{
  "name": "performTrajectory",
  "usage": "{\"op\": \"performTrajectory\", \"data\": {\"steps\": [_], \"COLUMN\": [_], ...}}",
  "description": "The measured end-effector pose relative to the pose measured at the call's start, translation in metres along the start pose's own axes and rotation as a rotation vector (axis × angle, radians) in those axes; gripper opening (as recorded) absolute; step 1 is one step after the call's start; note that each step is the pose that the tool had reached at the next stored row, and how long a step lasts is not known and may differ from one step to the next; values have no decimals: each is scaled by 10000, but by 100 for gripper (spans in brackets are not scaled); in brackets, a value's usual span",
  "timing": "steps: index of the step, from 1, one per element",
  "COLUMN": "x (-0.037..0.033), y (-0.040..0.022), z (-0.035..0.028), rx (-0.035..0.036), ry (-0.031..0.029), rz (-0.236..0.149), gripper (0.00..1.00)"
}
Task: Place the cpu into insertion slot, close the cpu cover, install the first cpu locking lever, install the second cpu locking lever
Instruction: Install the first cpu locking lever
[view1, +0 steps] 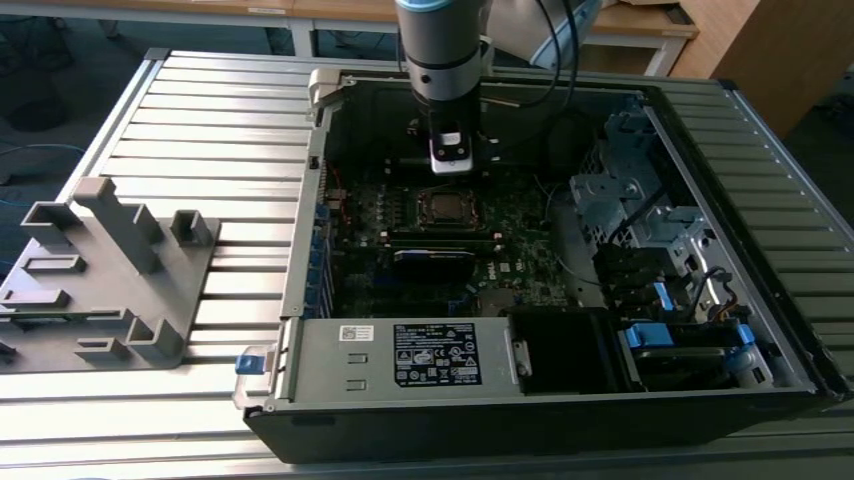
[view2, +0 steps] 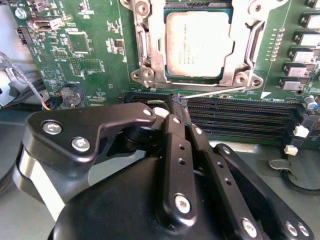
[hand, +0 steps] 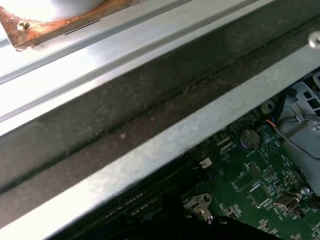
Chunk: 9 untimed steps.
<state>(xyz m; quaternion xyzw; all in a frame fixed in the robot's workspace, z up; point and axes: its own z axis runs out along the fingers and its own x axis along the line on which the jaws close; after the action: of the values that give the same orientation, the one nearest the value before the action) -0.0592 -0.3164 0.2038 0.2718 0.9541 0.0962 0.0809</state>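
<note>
cpu (view2: 199, 44) is sitting flat in the insertion slot (view1: 439, 206), cpu cover (view2: 153, 55) lying down around its edges | gripper (view2: 178, 103) jaws are looking pinched shut, tips touching the end of the thin wire locking lever (view2: 215, 92), can't tell if it's actually clamping it | guessing the lever's stiff, springy and slippery and the chip's fragile, so I'm thinking grab at the lever's free end

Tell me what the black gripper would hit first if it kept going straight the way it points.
Probably the thin silver locking lever lying just ahead of the black gripper, beside the square silver metal cpu cover; depth is unclear, so they may already touch.
</note>
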Motion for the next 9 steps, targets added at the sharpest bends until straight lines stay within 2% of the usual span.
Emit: {"op": "performTrajectory", "data": {"steps": [9], "x": [-25], "y": [22], "z": [10], "rx": [1], "ry": [-2], "rz": [7], "gripper": [10]}}
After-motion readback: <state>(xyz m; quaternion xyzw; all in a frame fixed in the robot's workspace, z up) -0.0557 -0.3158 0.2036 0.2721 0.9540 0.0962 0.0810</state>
